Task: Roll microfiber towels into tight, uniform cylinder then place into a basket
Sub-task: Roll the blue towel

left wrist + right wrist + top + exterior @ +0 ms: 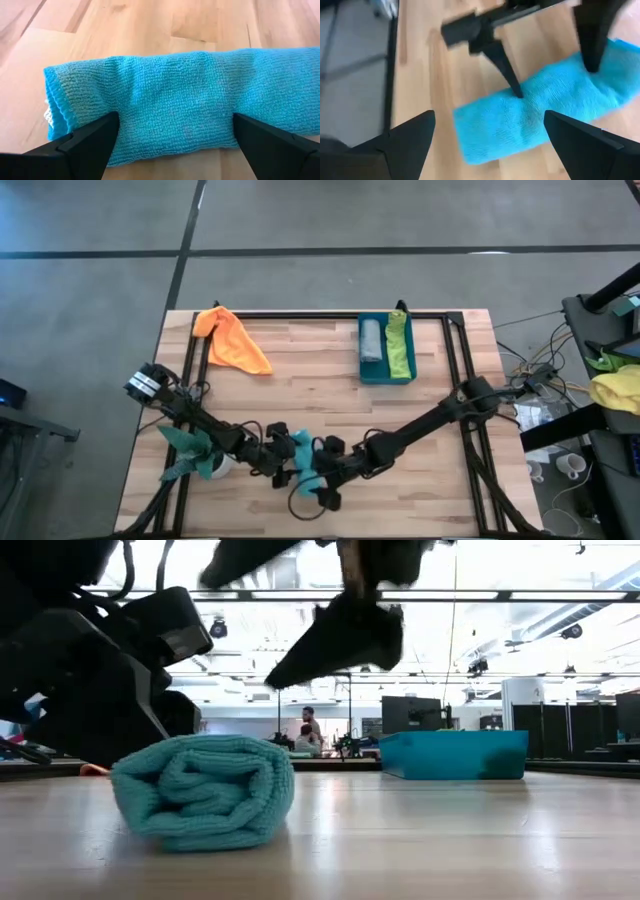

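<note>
The turquoise towel lay rolled into a cylinder on the wooden table, near its front edge, between the two arms. In the low view its end showed as a loose spiral of folds, resting flat on the wood. The left gripper stood at the roll with its fingers spread wide, spaced apart along the towel's length and the cloth not squeezed between them. The right gripper faced it from the other side, its fingers also wide apart and holding nothing; from its wrist camera the left gripper's two fingertips could be seen coming down onto the roll, one touching the cloth near its middle. The teal-blue basket sat toward the back of the table, right of centre, well apart from the roll, with a grey towel and a lime green towel lying side by side in it. The orange towel lay loose and unrolled near the back left of the table. A leafy green plant in a white pot stood beside the left arm at the front left.
</note>
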You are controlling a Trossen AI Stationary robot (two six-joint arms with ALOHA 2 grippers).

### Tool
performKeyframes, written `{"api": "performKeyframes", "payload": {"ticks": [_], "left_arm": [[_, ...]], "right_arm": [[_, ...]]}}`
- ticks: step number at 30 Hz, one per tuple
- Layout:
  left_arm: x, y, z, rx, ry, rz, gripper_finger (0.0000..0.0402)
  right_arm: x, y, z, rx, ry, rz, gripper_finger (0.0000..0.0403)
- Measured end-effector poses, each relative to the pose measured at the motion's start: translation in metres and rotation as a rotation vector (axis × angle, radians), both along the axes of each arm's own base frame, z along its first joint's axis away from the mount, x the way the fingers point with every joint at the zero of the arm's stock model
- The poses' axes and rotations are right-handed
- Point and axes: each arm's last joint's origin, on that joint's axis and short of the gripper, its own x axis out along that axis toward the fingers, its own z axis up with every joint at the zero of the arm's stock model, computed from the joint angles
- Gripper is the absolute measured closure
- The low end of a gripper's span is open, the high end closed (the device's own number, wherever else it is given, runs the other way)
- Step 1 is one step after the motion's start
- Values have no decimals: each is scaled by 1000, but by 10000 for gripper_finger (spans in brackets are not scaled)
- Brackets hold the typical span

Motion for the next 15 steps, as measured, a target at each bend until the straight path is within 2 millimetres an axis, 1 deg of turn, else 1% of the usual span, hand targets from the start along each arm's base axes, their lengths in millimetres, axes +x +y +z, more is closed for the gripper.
{"api": "performKeyframes", "payload": {"ticks": [4, 7, 12, 15], "left_arm": [[1, 0, 1, 0, -5, 7, 25], [3, 0, 2, -3, -10, 8, 25], [4, -1, 4, -11, -14, -1, 25], [4, -2, 5, -61, -11, -3, 25]], "right_arm": [[-13, 8, 29, 207, -3, -144, 33], [-22, 20, 37, 306, 1, -196, 33], [-39, 40, 44, 282, -89, -346, 33], [-46, 43, 40, 275, -66, -412, 33]]}}
